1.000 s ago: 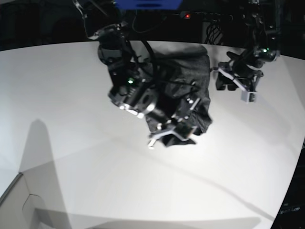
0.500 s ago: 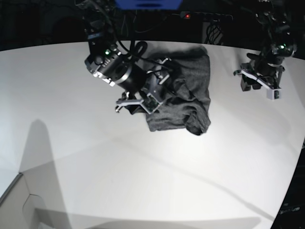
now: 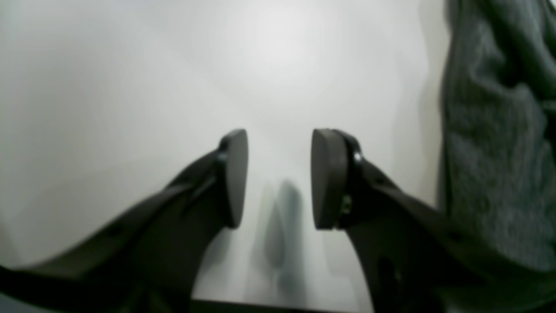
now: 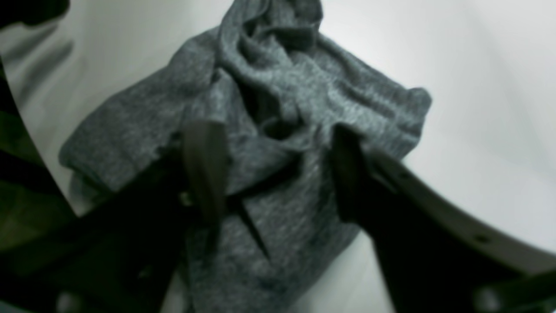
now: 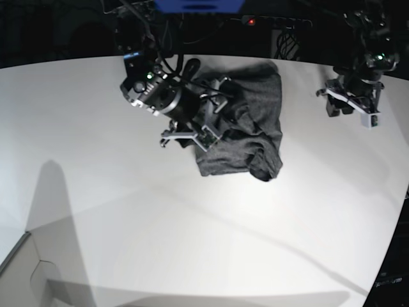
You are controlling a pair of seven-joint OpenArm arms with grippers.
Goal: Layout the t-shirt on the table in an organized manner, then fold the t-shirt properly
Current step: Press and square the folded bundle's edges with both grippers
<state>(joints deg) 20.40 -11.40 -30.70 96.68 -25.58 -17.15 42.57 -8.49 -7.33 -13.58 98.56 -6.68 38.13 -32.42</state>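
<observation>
The dark heather-grey t-shirt (image 5: 249, 125) lies crumpled in a heap on the white table (image 5: 96, 192), near its far edge. My right gripper (image 5: 203, 125) is at the shirt's left side. In the right wrist view it (image 4: 276, 174) is open, its jaws straddling bunched folds of the shirt (image 4: 278, 87) without closing on them. My left gripper (image 5: 349, 107) hangs to the right of the shirt, apart from it. In the left wrist view it (image 3: 280, 178) is open and empty over the bare table (image 3: 130, 87), with the shirt's edge (image 3: 491, 152) at the frame's right.
The table's curved far edge (image 5: 64, 61) runs behind both arms, with dark space, cables and a red light (image 5: 251, 22) beyond. A pale box-like corner (image 5: 25, 275) sits at the front left. Long shadows cross the table's near half.
My right gripper has drawn back from the shirt's front edge to its left side. My left gripper has moved right and back, away from the shirt. The shirt's front now lies uncovered.
</observation>
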